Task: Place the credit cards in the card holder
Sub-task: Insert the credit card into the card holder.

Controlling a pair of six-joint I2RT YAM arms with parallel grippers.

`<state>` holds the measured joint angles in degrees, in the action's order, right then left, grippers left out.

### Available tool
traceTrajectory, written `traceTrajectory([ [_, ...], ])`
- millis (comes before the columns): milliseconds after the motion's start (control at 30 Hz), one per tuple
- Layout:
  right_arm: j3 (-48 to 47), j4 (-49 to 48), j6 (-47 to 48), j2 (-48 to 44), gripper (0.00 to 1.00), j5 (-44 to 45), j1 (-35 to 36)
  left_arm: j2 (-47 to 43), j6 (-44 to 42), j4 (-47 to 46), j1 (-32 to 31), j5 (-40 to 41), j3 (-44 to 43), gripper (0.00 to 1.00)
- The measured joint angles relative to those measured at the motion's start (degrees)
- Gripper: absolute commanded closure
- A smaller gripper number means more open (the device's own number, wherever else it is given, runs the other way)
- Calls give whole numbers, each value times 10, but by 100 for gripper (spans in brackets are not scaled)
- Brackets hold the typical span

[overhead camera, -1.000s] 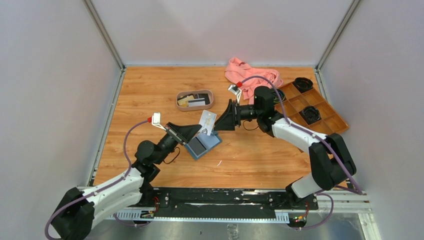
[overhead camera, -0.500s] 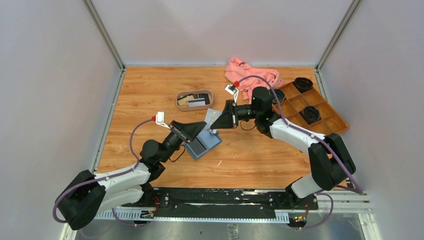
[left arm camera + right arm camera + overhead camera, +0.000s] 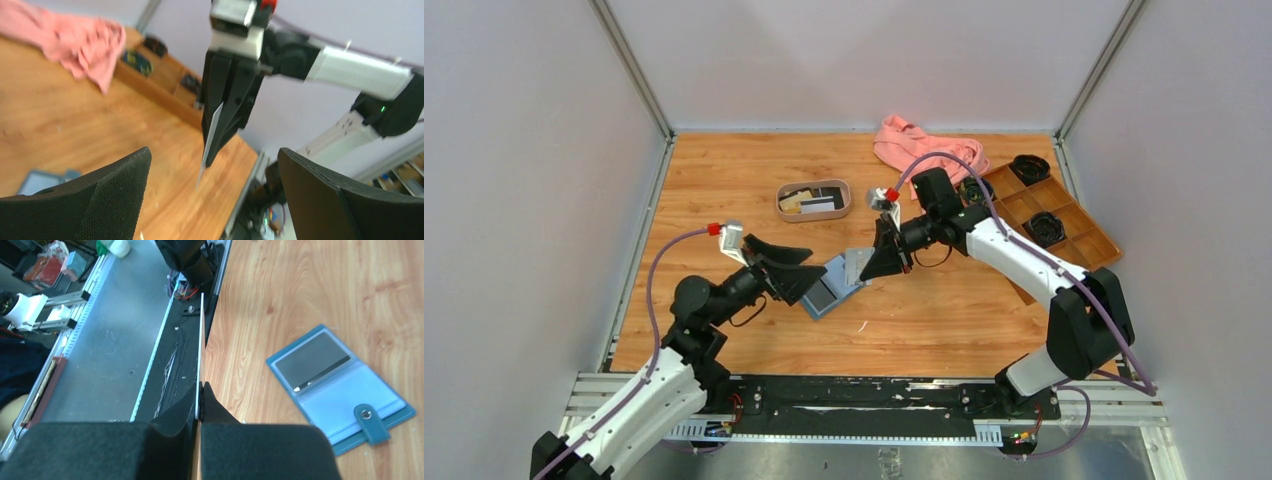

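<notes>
Credit card [image 3: 855, 265]: clamped on edge in the right gripper [image 3: 874, 268], held up close to the open card holder [image 3: 822, 292] | left gripper [image 3: 796, 266]: fingers wide apart, holding nothing, well above the holder | risk: nothing pins the holder, so the card may shove it aside instead of sliding in.

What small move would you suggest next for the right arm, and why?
Probably lower the right end effector toward the open card holder: it is shut on a card, and the left end effector stands open, not touching it.
</notes>
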<state>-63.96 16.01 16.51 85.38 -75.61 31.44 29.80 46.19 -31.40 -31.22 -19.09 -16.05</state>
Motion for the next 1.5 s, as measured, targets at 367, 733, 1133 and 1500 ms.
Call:
traceTrajectory([
  [367, -14, 173, 158, 66, 100, 2, -1, 73, -46, 79, 14, -152, -7, 0],
  [733, -69, 296, 264, 105, 100, 7, 2, 123, -80, 118, 72, -219, -29, 0],
  [1133, -79, 347, 299, 116, 100, 7, 4, 134, -81, 121, 72, -232, -36, 0],
  [1500, -84, 356, 303, 122, 100, 11, 5, 139, -77, 122, 72, -232, -36, 0],
])
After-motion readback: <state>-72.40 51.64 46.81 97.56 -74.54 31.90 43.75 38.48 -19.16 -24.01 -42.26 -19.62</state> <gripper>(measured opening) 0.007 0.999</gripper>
